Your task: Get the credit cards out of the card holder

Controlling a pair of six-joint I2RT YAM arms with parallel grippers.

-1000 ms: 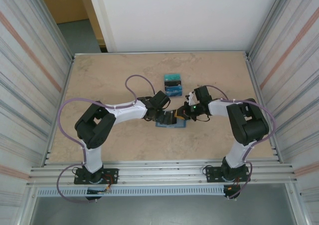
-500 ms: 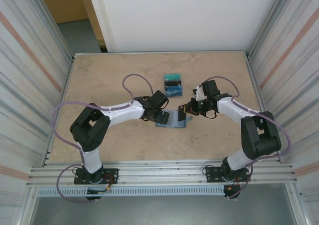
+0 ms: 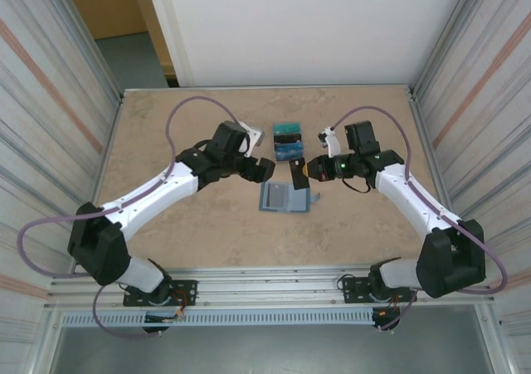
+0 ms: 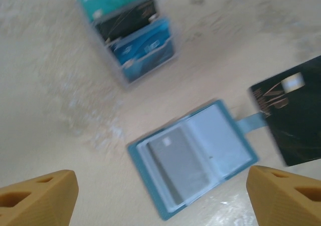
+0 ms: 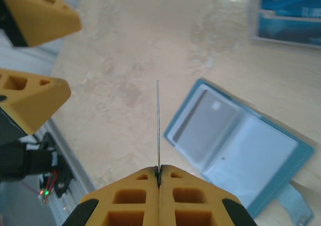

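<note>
The soft teal two-panel card holder (image 3: 280, 198) lies open on the beige table (image 3: 216, 229), just near of both jaws. The right jaws are pinched tight on a thin black plastic card (image 3: 297, 177), held edge-up by the holder's far-right corner. The left jaws gape wide and empty, far-left of it. Teal, black and blue cards (image 3: 288, 142) sit farther back.

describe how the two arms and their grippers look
The left arm and right arm have white links, black joints and loose purple cables. The left gripper and right gripper have orange-yellow wedge fingers with moulded hollows. A green light glows by the right wrist.
</note>
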